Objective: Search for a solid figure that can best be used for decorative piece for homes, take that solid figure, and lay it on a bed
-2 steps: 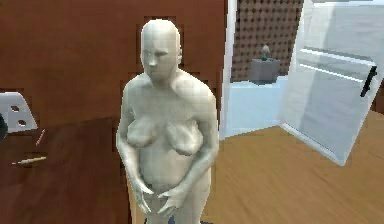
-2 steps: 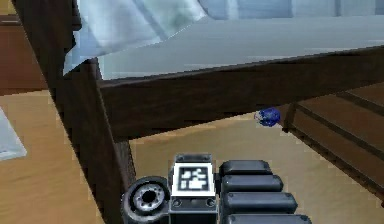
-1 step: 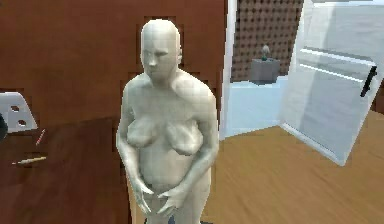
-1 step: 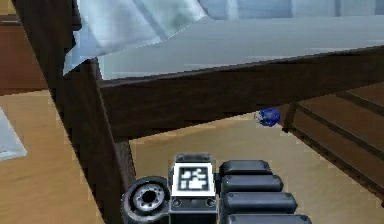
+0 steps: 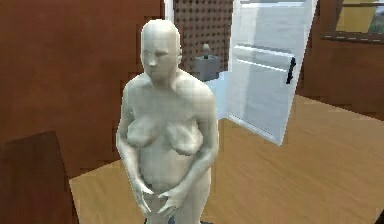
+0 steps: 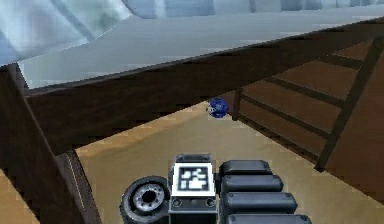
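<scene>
A pale statue of a standing human figure rises in the middle of the forward view, close up, with its lower part cut off by the bottom edge. In the arm side view a grey-blue flat top lies on a dark wooden frame, with pale folded cloth at the upper left; it looks like a bed. At the bottom edge the arm's dark segments end at a white marked square. Left of it sits the gripper's dark round body. Its far end cannot be made out, so I cannot tell whether it holds anything.
A white door stands ajar behind the statue, with a small grey object in the room beyond. Dark wooden furniture fills the lower left. A small blue ball lies on the wooden floor under the frame, beside dark slats.
</scene>
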